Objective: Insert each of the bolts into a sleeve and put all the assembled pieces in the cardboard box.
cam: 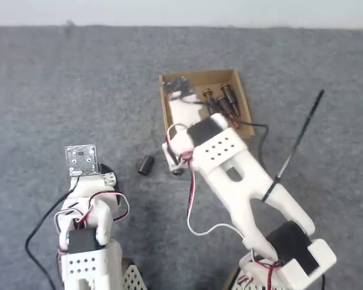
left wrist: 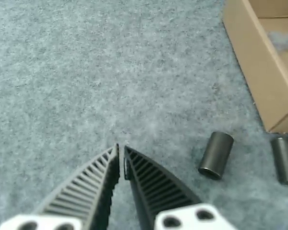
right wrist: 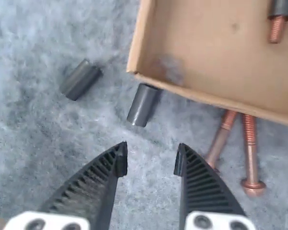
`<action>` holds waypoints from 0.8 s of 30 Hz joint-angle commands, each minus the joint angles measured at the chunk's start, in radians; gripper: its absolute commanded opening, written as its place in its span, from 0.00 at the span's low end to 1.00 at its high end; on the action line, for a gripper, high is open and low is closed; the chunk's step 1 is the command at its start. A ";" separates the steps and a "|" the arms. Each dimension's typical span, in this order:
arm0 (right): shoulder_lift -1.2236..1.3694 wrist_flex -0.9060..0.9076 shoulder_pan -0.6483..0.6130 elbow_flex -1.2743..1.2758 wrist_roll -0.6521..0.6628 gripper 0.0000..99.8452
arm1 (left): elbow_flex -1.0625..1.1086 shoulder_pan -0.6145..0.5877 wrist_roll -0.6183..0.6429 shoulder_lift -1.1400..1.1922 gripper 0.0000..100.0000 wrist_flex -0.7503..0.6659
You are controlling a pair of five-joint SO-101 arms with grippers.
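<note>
Grey carpet (cam: 60, 78), cardboard box (cam: 196, 75), apparently holding bolts (cam: 228, 98)

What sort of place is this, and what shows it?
Probably a robotics test bench: two white plastic robot arms stand on a grey felt-like mat, beside a small brown cardboard box, copper-coloured bolts and dark cylindrical sleeves.

Bare carpet (cam: 66, 84) around the left claw (left wrist: 121, 149), a sleeve (left wrist: 216, 155) just to its right, right arm (cam: 230, 160) overhanging the cardboard box (cam: 199, 74) front.
</note>
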 commanded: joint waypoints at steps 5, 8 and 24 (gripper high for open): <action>-0.053 -0.300 -0.036 0.169 -0.005 0.03 | -0.010 -0.005 -0.006 -0.012 0.01 -0.002; -0.053 -0.343 -0.038 0.213 -0.005 0.09 | -0.010 -0.005 -0.006 -0.012 0.01 -0.002; 0.163 -0.343 -0.041 0.104 -0.008 0.12 | -0.010 -0.003 -0.006 -0.012 0.01 -0.003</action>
